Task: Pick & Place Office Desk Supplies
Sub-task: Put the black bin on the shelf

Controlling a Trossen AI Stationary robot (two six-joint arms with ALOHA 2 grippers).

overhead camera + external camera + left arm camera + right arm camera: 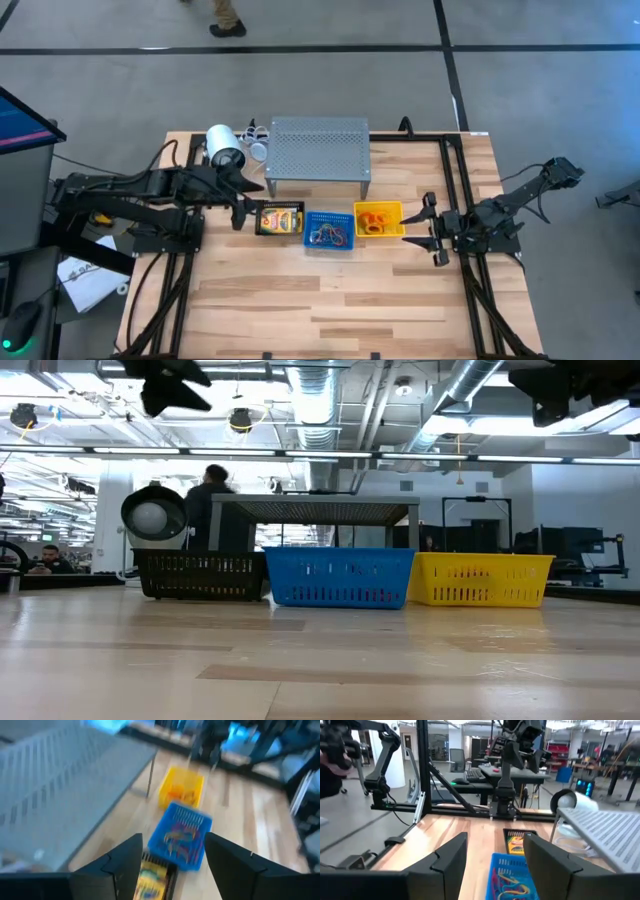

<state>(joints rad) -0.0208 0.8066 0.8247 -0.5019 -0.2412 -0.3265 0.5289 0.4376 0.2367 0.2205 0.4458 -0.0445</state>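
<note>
Three small baskets stand in a row near the middle of the counter (300,300), just in front of the grey perforated shelf (318,147), which sits toward the counter's far edge.

The black basket (279,219) is at the left end of the row and holds the flat yellow-and-green packs (281,218). The blue basket (329,231) is in the middle, touching or nearly touching the black one, and holds a tangle of thin coloured band loops (330,236). The yellow basket (379,220) is at the right end, just beside the blue one, and holds orange loops (375,221). From table height the three baskets read as a level row, all upright.

A white cylindrical object (224,148) lies at the shelf's left end, near the counter's far left corner.

The left hand (243,208) is over the counter just left of the black basket, raised above it. Its fingers (122,865) stand apart with nothing between them; the packs show in the basket below the gap.

The right hand (433,228) waits near the counter's right edge, just right of the yellow basket. Its fingers (451,857) are spread and hold nothing.

A person shows in the room beyond the counter's far edge.
</note>
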